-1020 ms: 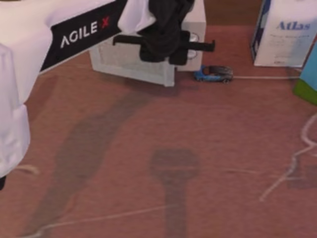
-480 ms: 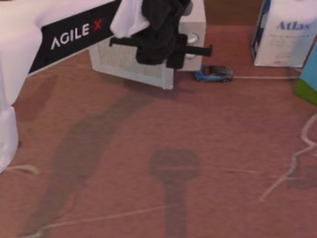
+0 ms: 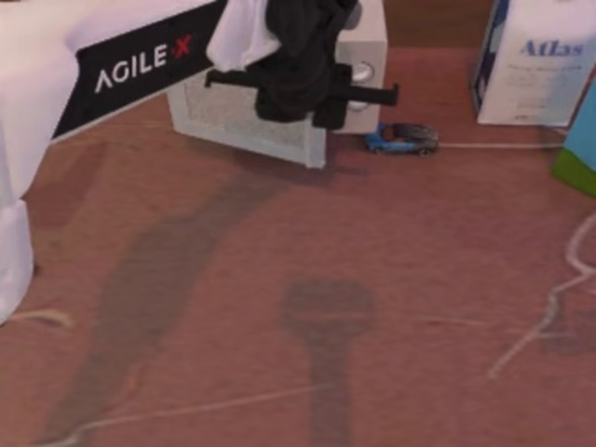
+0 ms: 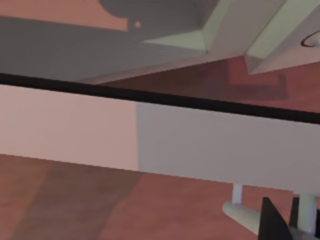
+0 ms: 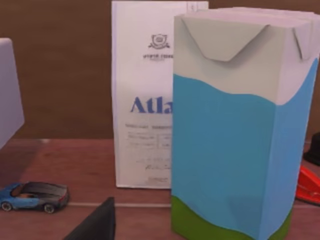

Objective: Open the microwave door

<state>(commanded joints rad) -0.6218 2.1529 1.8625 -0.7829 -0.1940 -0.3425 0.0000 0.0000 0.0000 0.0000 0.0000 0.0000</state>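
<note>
At the top centre of the top view, the left gripper (image 3: 303,84) hangs over the microwave (image 3: 363,37), its fingers nearly closed at the handle of the microwave door (image 3: 247,126), which is swung partly out. Whether they touch the door I cannot tell. A blue toy car (image 3: 402,139) sits just right.

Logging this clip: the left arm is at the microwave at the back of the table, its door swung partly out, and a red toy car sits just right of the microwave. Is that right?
One slip: the toy car is blue, not red, as the top view shows. The rest holds: the left gripper is at the microwave, and the microwave door stands angled out from the front.
</note>
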